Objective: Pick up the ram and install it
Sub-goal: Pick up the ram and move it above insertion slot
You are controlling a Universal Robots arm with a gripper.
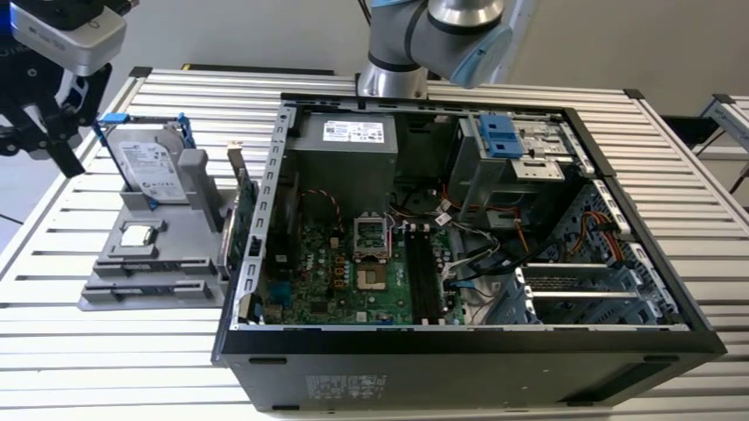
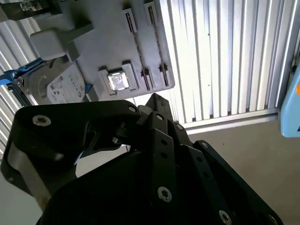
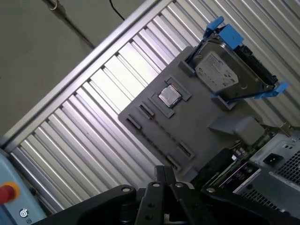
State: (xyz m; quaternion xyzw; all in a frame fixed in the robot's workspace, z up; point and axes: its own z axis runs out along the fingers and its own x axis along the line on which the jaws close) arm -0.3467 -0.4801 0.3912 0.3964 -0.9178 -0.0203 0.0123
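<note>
My gripper [image 1: 39, 160] hangs shut and empty, high over the table at the exterior view's left, by the grey parts holder [image 1: 153, 298]. The holder's two long slots [image 1: 153, 285] each hold a thin stick; both wrist views show them edge-on. Inside the open computer case [image 1: 468, 351], the motherboard's long dark memory slots are empty. The holder's sticks look like the ram, but I cannot tell for sure. The gripper is not yet at them.
The holder carries a silver hard drive [image 1: 153, 167] in a blue-tabbed frame and a small square CPU chip [image 1: 139, 234]. A green card [image 1: 246, 228] stands on edge between holder and case. The arm's base [image 1: 392, 79] rises behind the case. Slatted metal tabletop [image 1: 105, 368] surrounds everything.
</note>
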